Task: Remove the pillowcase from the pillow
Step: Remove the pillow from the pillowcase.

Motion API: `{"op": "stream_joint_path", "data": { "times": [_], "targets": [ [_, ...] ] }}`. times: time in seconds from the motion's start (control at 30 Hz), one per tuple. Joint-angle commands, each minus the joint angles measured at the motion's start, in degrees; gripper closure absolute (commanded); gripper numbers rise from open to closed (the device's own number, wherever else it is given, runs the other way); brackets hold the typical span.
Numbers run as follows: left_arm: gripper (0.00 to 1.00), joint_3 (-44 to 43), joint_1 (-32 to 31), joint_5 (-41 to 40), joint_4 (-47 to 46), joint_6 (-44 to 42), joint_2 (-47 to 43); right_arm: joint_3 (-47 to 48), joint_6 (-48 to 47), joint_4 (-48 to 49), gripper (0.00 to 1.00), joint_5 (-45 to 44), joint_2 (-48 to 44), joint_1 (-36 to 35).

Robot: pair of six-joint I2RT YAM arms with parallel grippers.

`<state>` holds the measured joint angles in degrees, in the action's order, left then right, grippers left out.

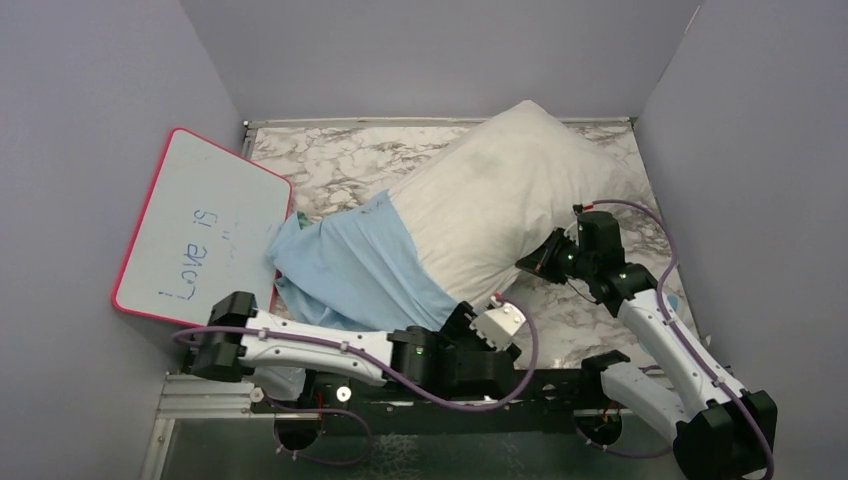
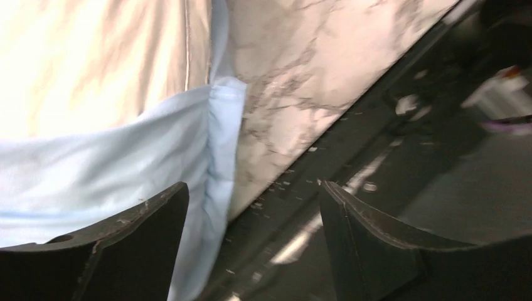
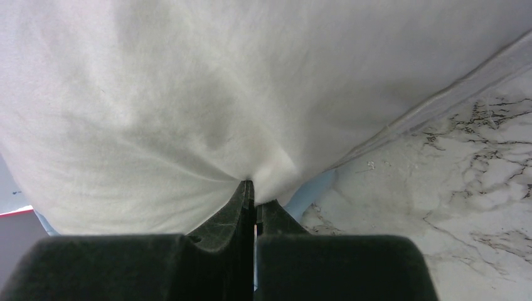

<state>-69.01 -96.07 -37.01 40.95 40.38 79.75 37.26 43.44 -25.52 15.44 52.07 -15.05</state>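
The right gripper (image 3: 254,188) pinches a fold of the pillow (image 1: 510,190) on its near side. The left gripper (image 2: 254,188) is spread, with the pillowcase (image 1: 350,265), covering the pillow's left end, just beside it.

Plump off-white pillow (image 1: 510,185), lying diagonally from far-right corner toward near edge; rumpled light-blue pillowcase (image 1: 345,265), covering only its near-left end.

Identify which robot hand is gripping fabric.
The right hand, closed on the off-white pillow; the left hand is open, at the light blue pillowcase edge.
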Motion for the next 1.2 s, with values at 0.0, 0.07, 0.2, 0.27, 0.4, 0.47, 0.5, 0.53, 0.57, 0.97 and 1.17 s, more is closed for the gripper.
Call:
{"op": "stream_joint_path", "data": {
  "times": [0.0, 0.07, 0.2, 0.27, 0.4, 0.47, 0.5, 0.53, 0.57, 0.97, 1.17],
  "targets": [
    [0.20, 0.7, -0.1, -9.0, -3.7, -15.2, 8.9, 2.4, -0.9, 1.4, 0.96, -2.6, -0.8, 0.4],
    [0.20, 1.1, 0.1, -10.7, -4.3, -17.1, 11.3, 2.4, -0.9, 1.2, 0.96, -2.7, -1.5, 0.4],
    [0.19, 1.9, 0.6, -13.6, -5.9, -19.2, 13.1, 1.9, -0.6, 1.0, 0.96, -3.0, -2.3, 0.4],
    [0.20, 3.2, 0.9, -15.0, -8.8, -21.2, 13.6, 1.4, -0.3, 1.4, 0.96, -2.7, -2.4, 0.4],
    [0.26, 4.0, 1.5, -16.6, -11.0, -24.7, 16.4, 1.2, -0.2, 1.6, 0.96, -2.4, -2.0, 0.4],
    [0.32, 4.4, 1.7, -17.8, -10.8, -24.8, 17.9, 1.5, -0.5, 1.3, 0.96, -2.9, -2.0, 0.3],
    [0.34, 4.6, 1.8, -17.9, -10.7, -24.7, 18.4, 1.6, -0.6, 1.2, 0.96, -3.2, -1.9, 0.4],
    [0.37, 4.9, 1.9, -17.9, -10.8, -24.5, 18.8, 1.9, -0.7, 1.1, 0.96, -3.4, -1.8, 0.3],
    [0.41, 5.0, 1.9, -17.9, -10.8, -24.2, 19.1, 2.0, -0.7, 1.0, 0.96, -3.6, -1.7, 0.4],
    [1.00, 12.1, 1.9, -16.2, -5.8, -12.7, 14.0, 6.7, -2.1, 0.7, 0.96, -8.8, 2.7, 0.3],
    [1.00, 19.1, 1.9, -10.9, -0.1, 1.6, 6.4, 12.0, -4.0, 0.1, 0.97, -12.4, 6.4, 1.2]
  ]
}}
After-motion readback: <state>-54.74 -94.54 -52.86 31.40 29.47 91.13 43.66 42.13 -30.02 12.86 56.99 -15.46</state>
